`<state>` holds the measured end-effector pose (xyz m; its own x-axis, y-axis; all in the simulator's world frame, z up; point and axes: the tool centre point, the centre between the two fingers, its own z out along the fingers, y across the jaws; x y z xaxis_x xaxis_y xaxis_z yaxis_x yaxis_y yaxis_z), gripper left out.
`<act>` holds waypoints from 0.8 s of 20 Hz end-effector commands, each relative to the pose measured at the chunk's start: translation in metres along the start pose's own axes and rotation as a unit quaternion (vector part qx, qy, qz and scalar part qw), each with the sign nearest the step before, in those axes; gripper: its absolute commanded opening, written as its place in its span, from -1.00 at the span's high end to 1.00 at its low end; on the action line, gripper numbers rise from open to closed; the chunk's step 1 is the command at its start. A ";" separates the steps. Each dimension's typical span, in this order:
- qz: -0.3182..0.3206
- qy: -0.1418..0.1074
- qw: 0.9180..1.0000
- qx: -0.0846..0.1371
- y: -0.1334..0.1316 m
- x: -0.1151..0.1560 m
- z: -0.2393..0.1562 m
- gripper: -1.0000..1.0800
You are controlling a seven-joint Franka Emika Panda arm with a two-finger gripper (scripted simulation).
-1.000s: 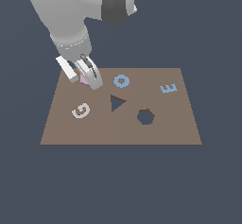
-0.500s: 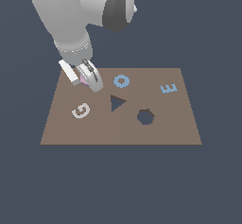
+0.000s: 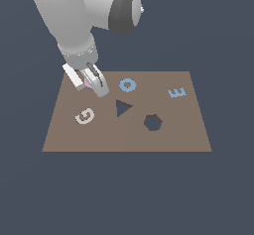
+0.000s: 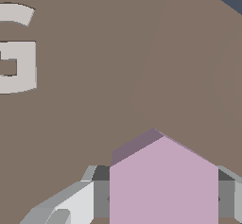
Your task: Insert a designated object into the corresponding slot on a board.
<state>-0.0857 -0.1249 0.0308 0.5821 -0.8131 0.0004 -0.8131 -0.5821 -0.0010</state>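
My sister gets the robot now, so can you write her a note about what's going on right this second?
Gripper: shut on the pink block, at the board's far corner on the exterior view's left.
Slot: dark hexagon cutout, empty, toward the exterior view's right, past the dark triangle.
Also on the board: white G, blue O, blue E.
Done: block is gripped.
Left: carry it over the triangle to the slot, line up the hexagon sides, lower it in, let go.
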 end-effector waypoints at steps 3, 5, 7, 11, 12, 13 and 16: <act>0.000 0.000 1.000 0.000 0.000 0.000 0.000 1.00; 0.000 0.000 1.000 0.000 0.000 0.000 0.000 1.00; -0.003 0.000 1.000 0.000 -0.003 0.000 0.000 1.00; -0.016 0.000 1.000 0.000 -0.015 -0.001 -0.001 1.00; -0.021 0.000 1.000 0.000 -0.019 -0.002 -0.001 1.00; -0.026 0.000 1.000 0.000 -0.025 -0.002 -0.001 1.00; -0.046 0.000 0.999 0.000 -0.044 -0.005 -0.002 1.00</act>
<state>-0.0602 -0.1027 0.0320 0.6386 -0.7695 0.0003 -0.7695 -0.6386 0.0002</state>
